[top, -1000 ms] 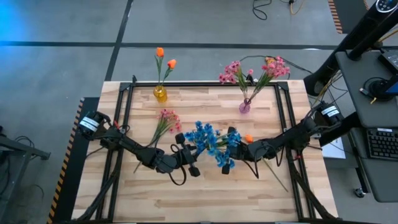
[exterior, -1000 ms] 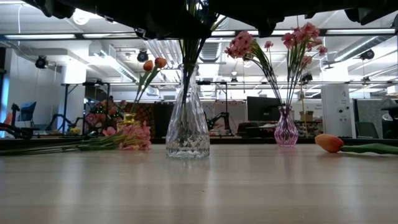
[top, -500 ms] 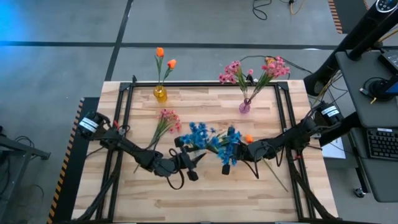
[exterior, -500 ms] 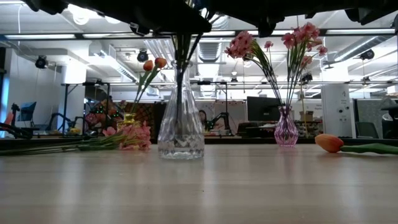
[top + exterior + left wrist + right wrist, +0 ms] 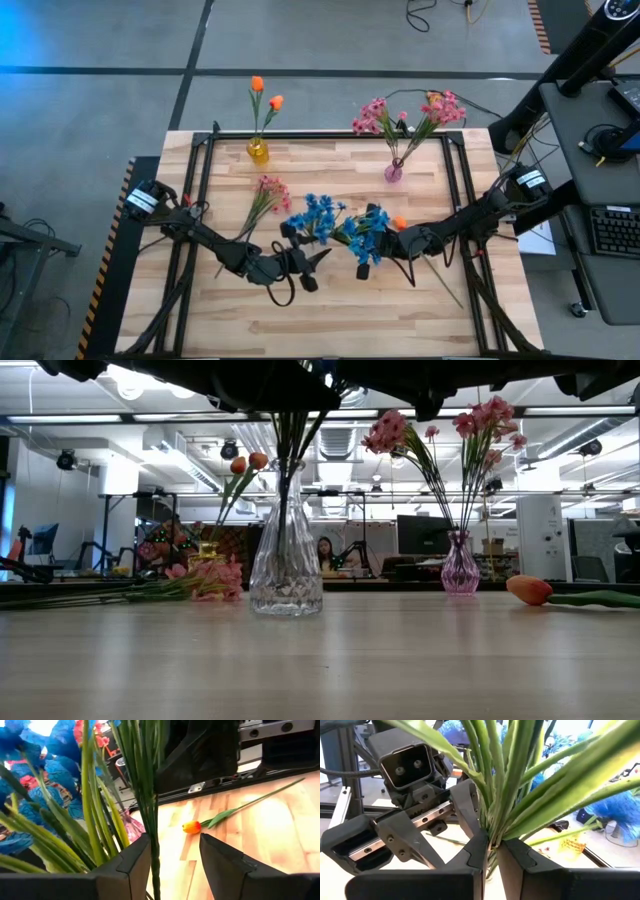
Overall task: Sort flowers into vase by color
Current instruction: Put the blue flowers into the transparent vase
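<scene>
Right wrist view: blue flower stems (image 5: 507, 795) pinched between closed right fingers (image 5: 475, 852), left fingers (image 5: 132, 862) apart

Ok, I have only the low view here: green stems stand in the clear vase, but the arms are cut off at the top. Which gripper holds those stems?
Observer: The right gripper; its jaws are shut on the green stems.
Operator: And the left one, please?
Observer: The left gripper is at the same bunch, with its jaws open and a stem passing between them.
Operator: What colour are the blossoms on top?
Observer: Blue; the blue blossoms spread out between the two grippers in the high view.
</scene>
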